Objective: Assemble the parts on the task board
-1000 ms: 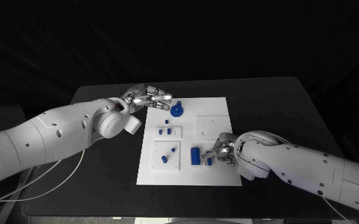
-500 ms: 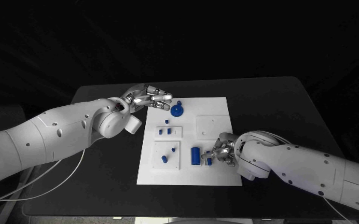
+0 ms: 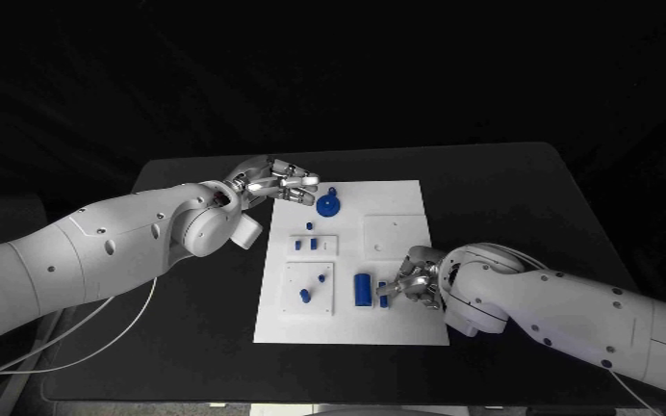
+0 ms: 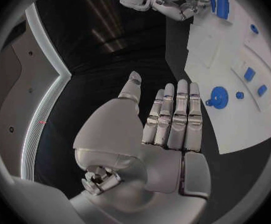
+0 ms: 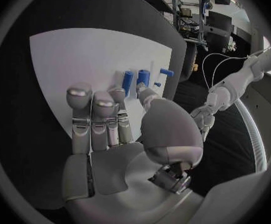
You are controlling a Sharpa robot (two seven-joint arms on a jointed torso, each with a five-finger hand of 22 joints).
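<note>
The right robot hand (image 3: pixel 414 284) sits low on the white task board (image 3: pixel 396 206), right of centre in the head view, and covers part of the board's lower right; a small blue piece lies at its fingertips. In the right wrist view its fingers (image 5: pixel 93 115) are curled side by side, with the thumb toward the blue cylinder (image 5: pixel 128 79), apart from it and gripping nothing. The left robot hand (image 3: pixel 278 185) hovers at the board's upper left corner, fingers straight and close together, empty, just beside the round blue disc (image 3: pixel 327 207). On the black tabletop (image 3: pixel 514 195) the board carries roughly eight blue parts: the disc, three small pegs (image 3: pixel 308 241) mid-left, two pegs (image 3: pixel 307 294) on the raised lower-left plate, the cylinder and a small piece beside the right hand. The tiniest are hard to count.
</note>
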